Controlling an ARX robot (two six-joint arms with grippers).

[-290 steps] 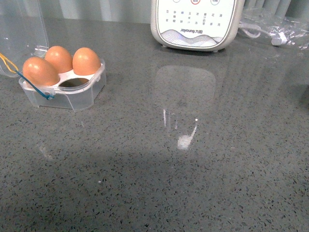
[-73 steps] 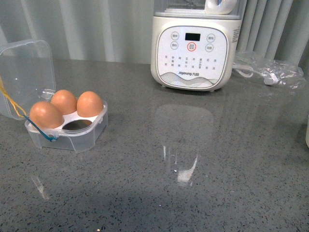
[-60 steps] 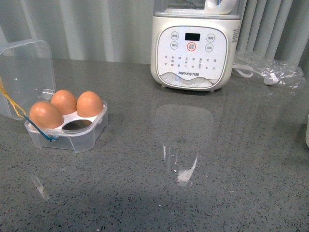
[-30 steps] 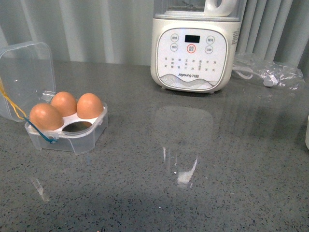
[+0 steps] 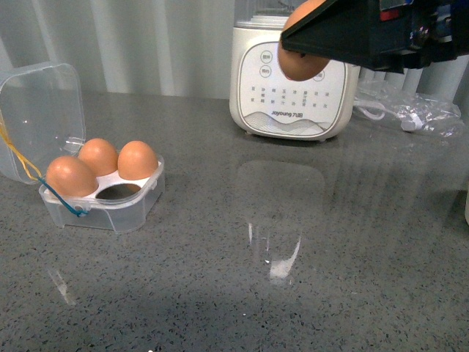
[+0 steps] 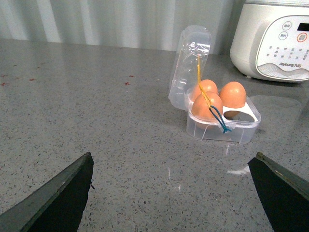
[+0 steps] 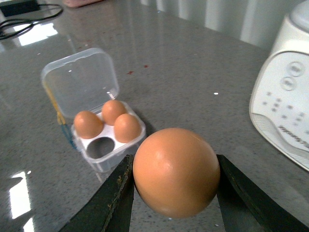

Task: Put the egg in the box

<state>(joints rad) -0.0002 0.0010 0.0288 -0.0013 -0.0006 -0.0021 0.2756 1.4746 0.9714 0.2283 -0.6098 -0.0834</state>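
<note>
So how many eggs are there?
4. Three sit in the box: the front egg, the back egg, the side egg. The fourth egg is held in the air by the right gripper, before the white blender. None seems hidden.

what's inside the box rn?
Three eggs in three hollows of the box; the fourth hollow is empty, lid open. Eggs' undersides are hidden by the hollows. The egg held in the right gripper is not in yet.
</note>
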